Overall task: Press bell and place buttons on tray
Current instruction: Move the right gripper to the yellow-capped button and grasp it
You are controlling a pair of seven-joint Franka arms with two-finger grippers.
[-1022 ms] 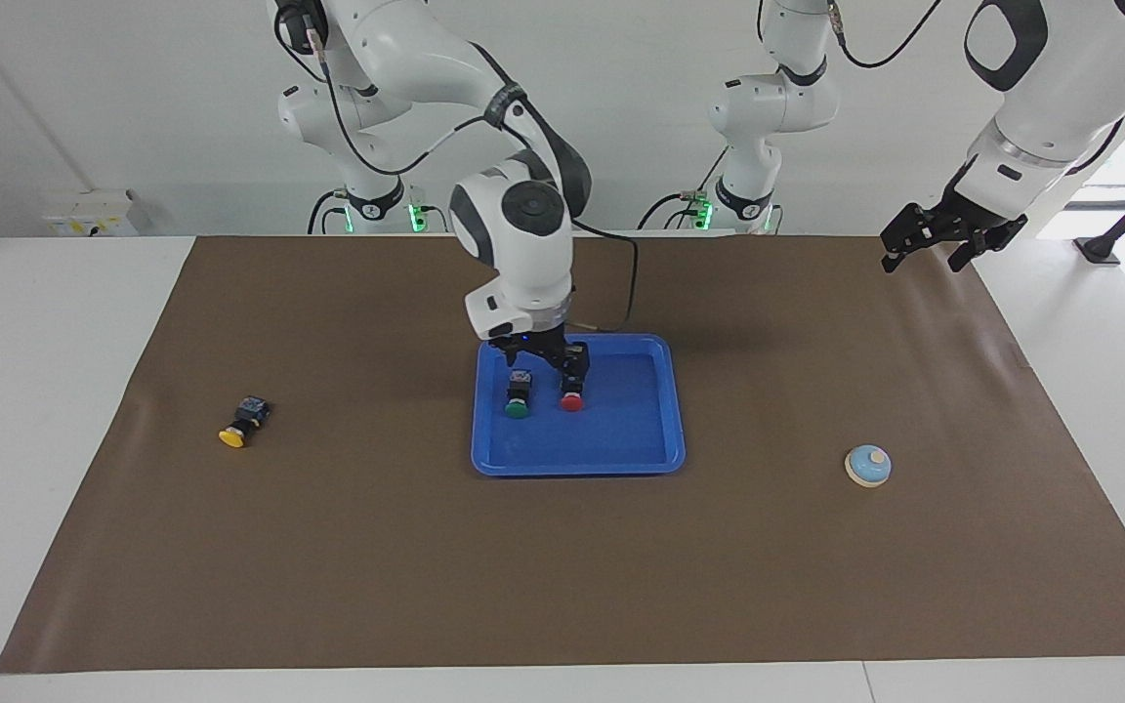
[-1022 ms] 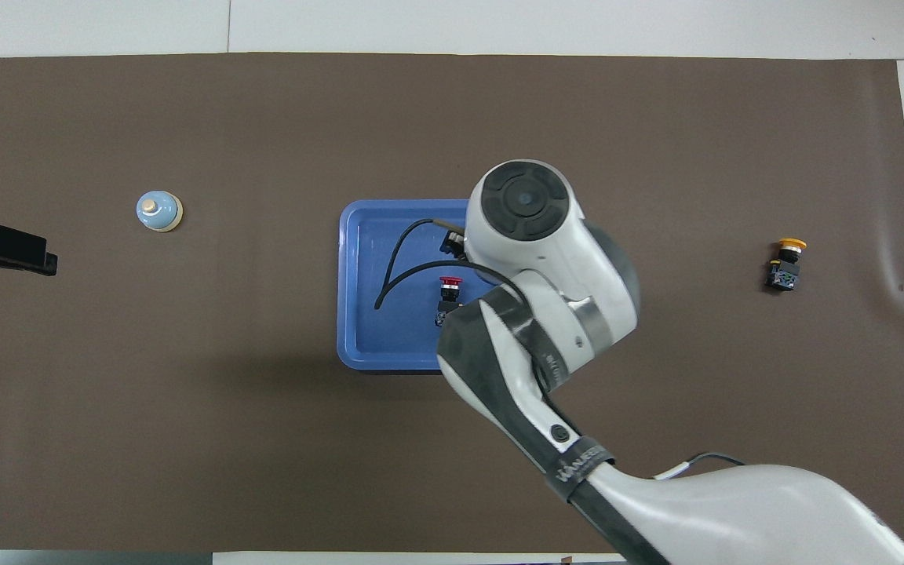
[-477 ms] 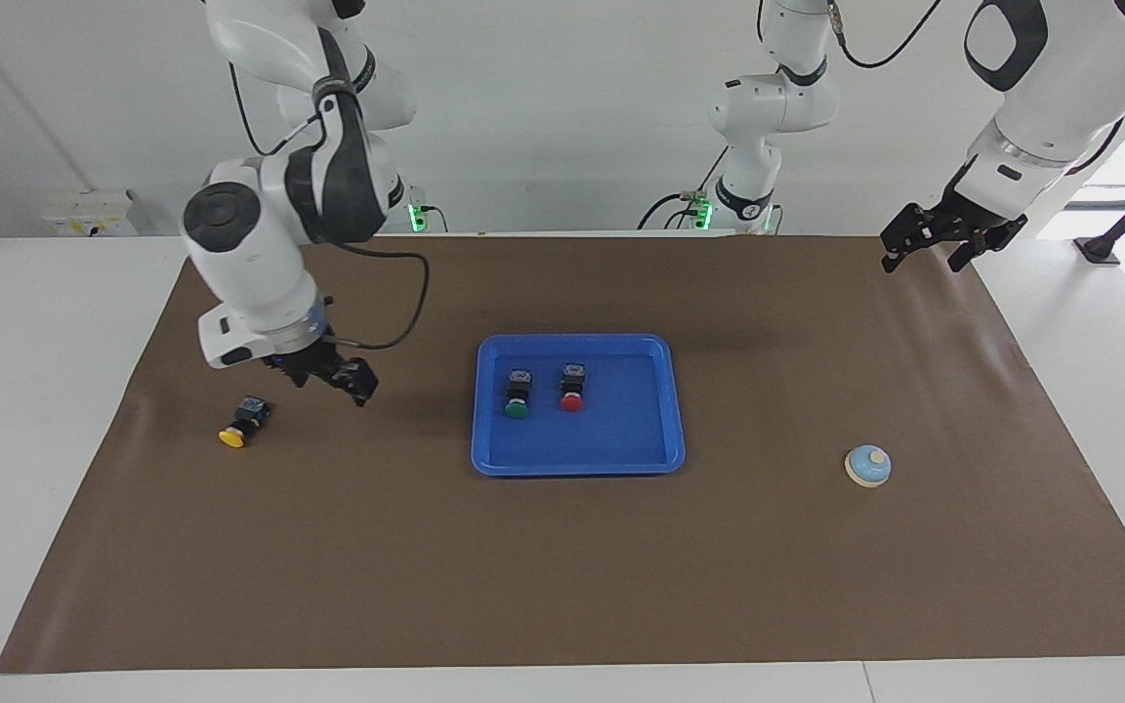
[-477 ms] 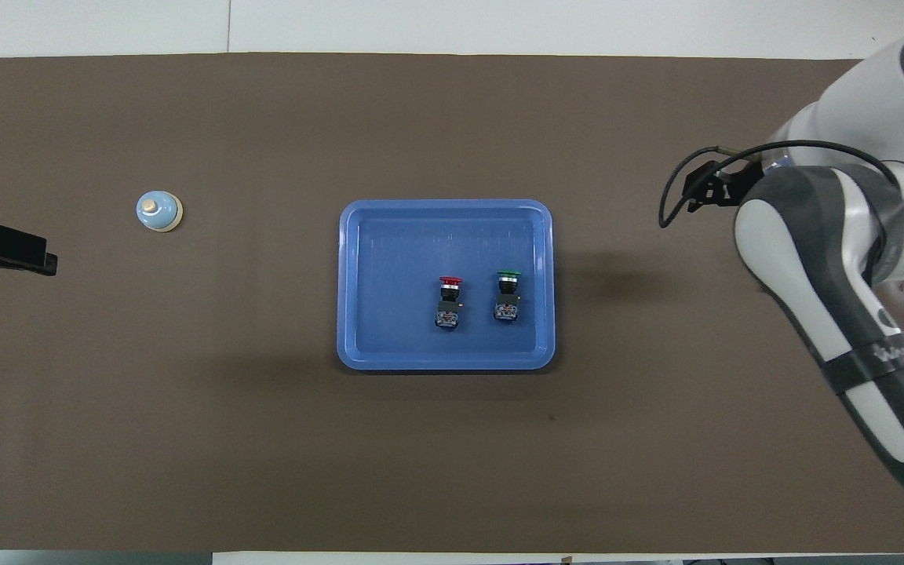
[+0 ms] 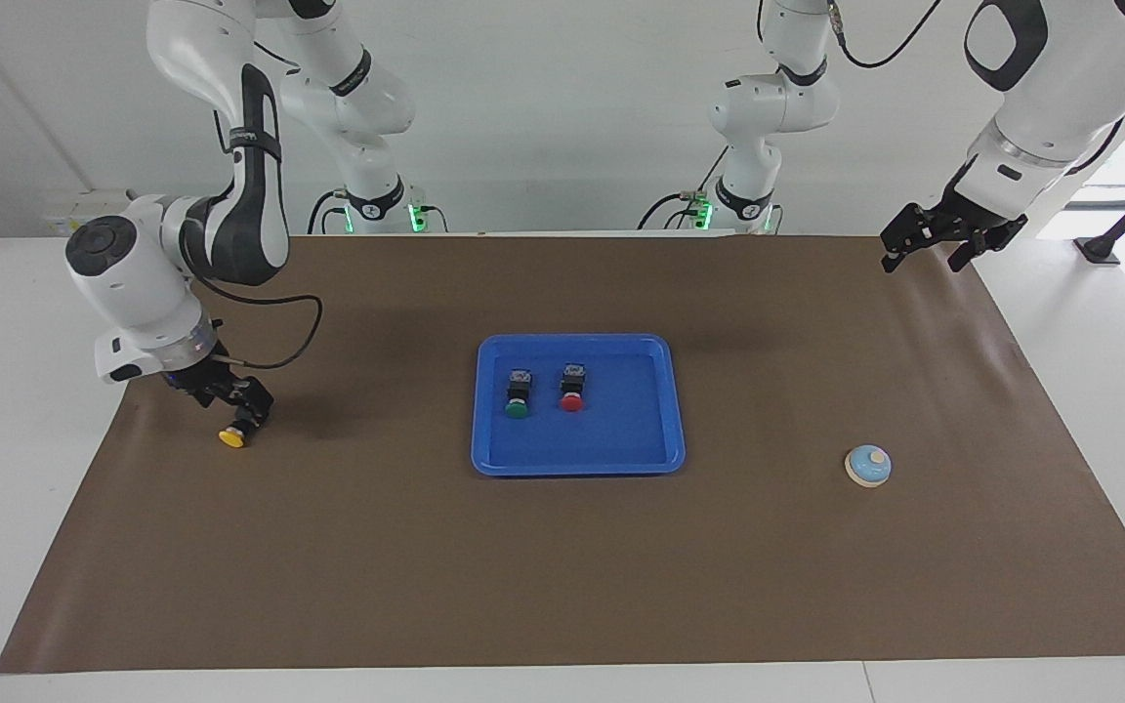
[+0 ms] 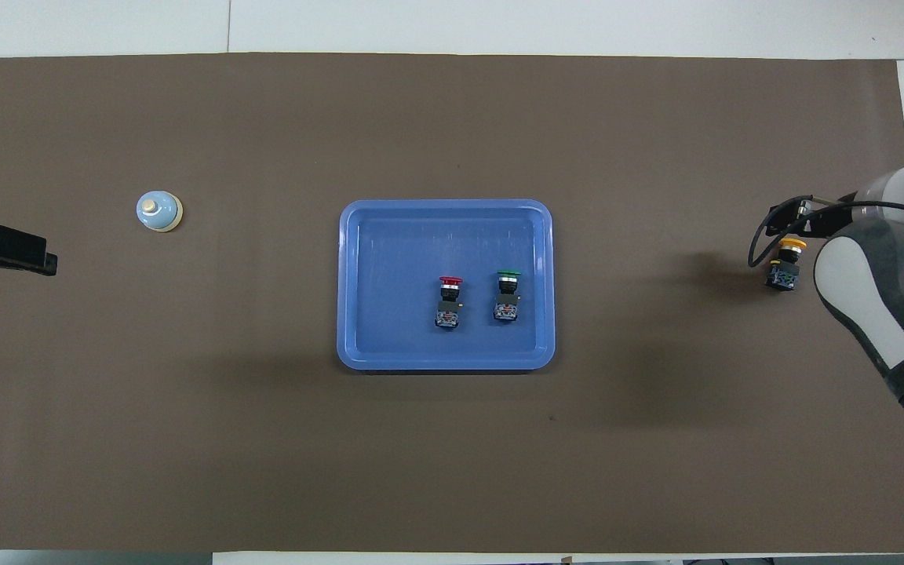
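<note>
Covering most of the table, the big brown paper mat (image 5: 562,566) fills the middle of both pictures. On it, in the center of the frame, lies the flat blue plastic tray (image 5: 655,410) with round corners and a raised rim. Two small push buttons with black bodies lie inside the tray, side by side but not touching: the green-capped button (image 5: 518,397) and the red-capped button (image 5: 572,390). At the left of the facing picture, the right gripper (image 5: 242,402) is still up above the yellow-capped button (image 5: 230,437), which lies on the mat well apart from the tray, toward the right arm's end of the table. Its fingers are spread wide, with the button's black body still below them, and it is not clamped on the button. At the upper right of the facing picture, the left gripper (image 5: 936,241) waits up in the air over the mat's corner, its fingers open and holding nothing. The small round bell (image 5: 868,466) with a light blue top and cream knob sits on the mat at the lower right of that picture, well apart from the tray and from both grippers.
</note>
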